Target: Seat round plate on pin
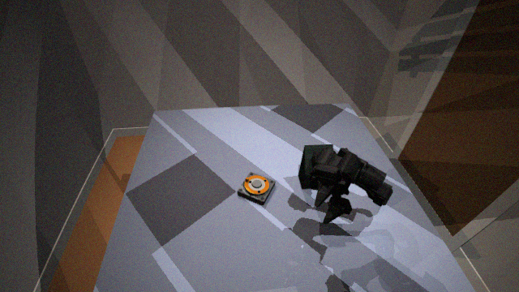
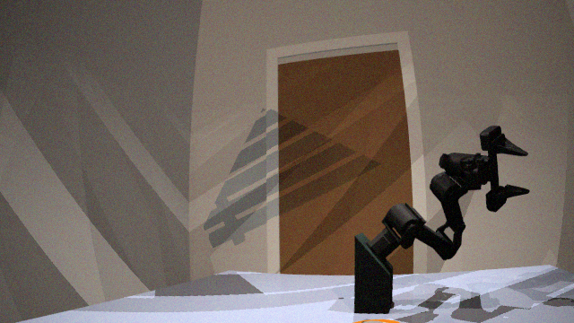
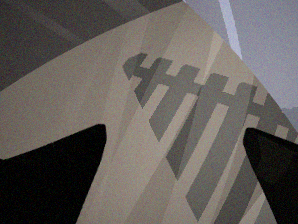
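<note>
- Mid-counter, a bit toward the left edge: one square dark base, flat on the counter.
- One round orange plate on top of that base, around one grey post at its centre.
- Small dark spots show on the plate's ring in the top view; too small to count reliably or to pick out the orange tab, the hole or the pin. Can't tell whether the plate is flat or tilted.
- Exterior view only catches a sliver of orange plate at its bottom border.
- One arm, one gripper. Arm's pedestal stands on the counter right of centre, toward the right edge.
- Pose: lower link runs out low from the pedestal, elbow bent, next link rises, wrist held high above the counter with the fingers pointing roughly level.
- Top view: gripper reaches toward the near edge, well apart from the plate, no contact with it.
- Claw is spread wide, nothing between the fingers.
- Wrist view: two dark fingertips at the lower corners, only wall and striped shadow between them.
- One brown door in the wall behind.
</note>
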